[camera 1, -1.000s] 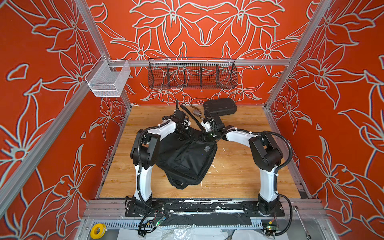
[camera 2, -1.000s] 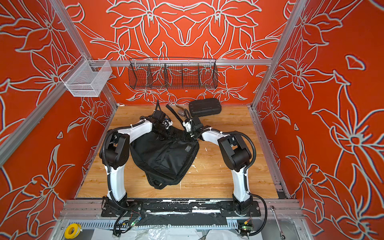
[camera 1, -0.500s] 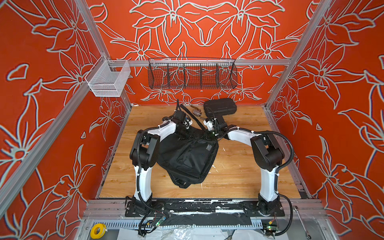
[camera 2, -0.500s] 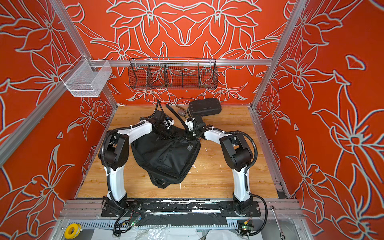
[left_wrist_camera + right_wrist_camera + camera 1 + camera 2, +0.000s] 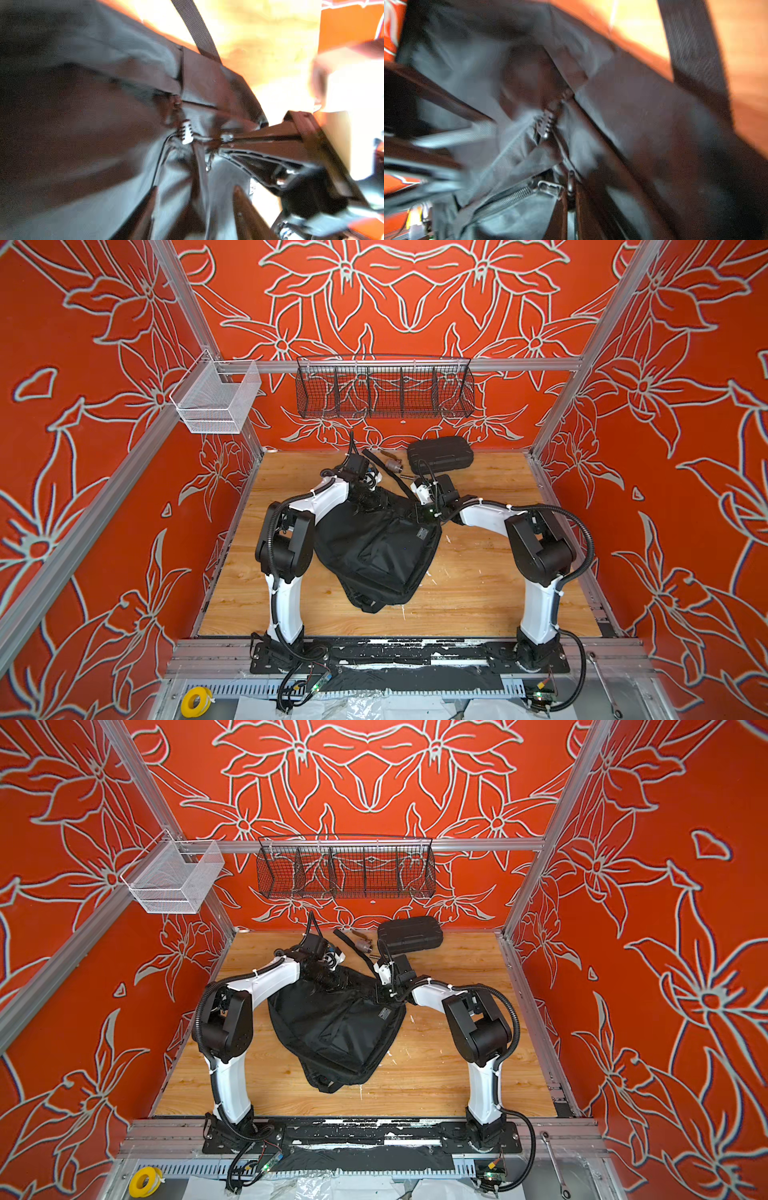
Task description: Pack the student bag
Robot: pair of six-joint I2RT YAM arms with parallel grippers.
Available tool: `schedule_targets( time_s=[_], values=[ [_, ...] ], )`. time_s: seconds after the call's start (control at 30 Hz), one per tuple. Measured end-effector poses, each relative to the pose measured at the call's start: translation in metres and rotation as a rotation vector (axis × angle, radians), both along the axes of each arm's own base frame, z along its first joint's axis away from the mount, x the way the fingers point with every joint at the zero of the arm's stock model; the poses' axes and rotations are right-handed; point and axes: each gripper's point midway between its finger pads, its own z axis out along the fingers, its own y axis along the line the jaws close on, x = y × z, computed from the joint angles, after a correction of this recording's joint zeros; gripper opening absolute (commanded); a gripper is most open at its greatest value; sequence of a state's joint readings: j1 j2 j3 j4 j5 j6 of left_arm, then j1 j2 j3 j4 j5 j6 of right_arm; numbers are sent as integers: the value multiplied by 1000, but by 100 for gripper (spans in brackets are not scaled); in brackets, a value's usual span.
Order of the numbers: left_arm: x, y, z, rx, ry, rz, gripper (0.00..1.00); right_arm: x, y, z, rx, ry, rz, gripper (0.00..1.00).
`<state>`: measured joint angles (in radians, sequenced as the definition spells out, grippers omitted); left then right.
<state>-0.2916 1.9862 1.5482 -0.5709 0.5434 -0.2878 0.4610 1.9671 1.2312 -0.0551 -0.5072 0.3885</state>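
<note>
Ana: Since a second ago the left gripper [image 5: 195,188] has gone from closed to fingers apart. The arms and the student bag [image 5: 374,556] have barely shifted.

Ben: How do the arms sit?

Ana: In both top views each arm rises from its base near the bottom edge and bends at a dark elbow. Each then sends a white forearm up and inward. The two wrists come close together just above centre frame, over the bag's upper edge.

Ben: And the right gripper [image 5: 571,196]?

Ana: Closed tight. Its wrist view is blurred, but the tips pinch the bag at its zip, with the small dark zip pull [image 5: 571,182] between them.

Ben: Where is the bag relative to them?

Ana: It lies on the bench [image 5: 478,585] at centre frame, between the arms. Both grippers point down at its upper edge, and the rest of it stretches toward the bottom of the frame. Its label patch [image 5: 423,534] sits just below the right gripper. Bag fabric lies between the left gripper's parted fingers [image 5: 149,207]; whether they touch it I cannot tell.

Ben: Anything beyond?

Ana: A strap [image 5: 388,475] runs from the bag toward the back wall. A black ribbed case [image 5: 440,454] lies above the wrists in frame, nearer the right one.
</note>
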Motion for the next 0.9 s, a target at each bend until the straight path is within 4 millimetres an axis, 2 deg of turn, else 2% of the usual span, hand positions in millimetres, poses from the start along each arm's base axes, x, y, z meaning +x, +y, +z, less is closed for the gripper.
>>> schedule_targets(
  time_s=[0.2,0.5,0.6,0.9],
  values=[
    [-22,6,9,46,-8,-42,63,-3,2,-4,-18,-18,11,0],
    [-73,-4,-23,157,81,-169,63,-13,14,-5,-9,-59,78,0],
    [-78,-4,-27,198,88,-174,55,-23,16,-6,6,-62,109,0],
    [-68,10,-38,285,84,-114,24,-45,21,2,58,-52,173,0]
  ],
)
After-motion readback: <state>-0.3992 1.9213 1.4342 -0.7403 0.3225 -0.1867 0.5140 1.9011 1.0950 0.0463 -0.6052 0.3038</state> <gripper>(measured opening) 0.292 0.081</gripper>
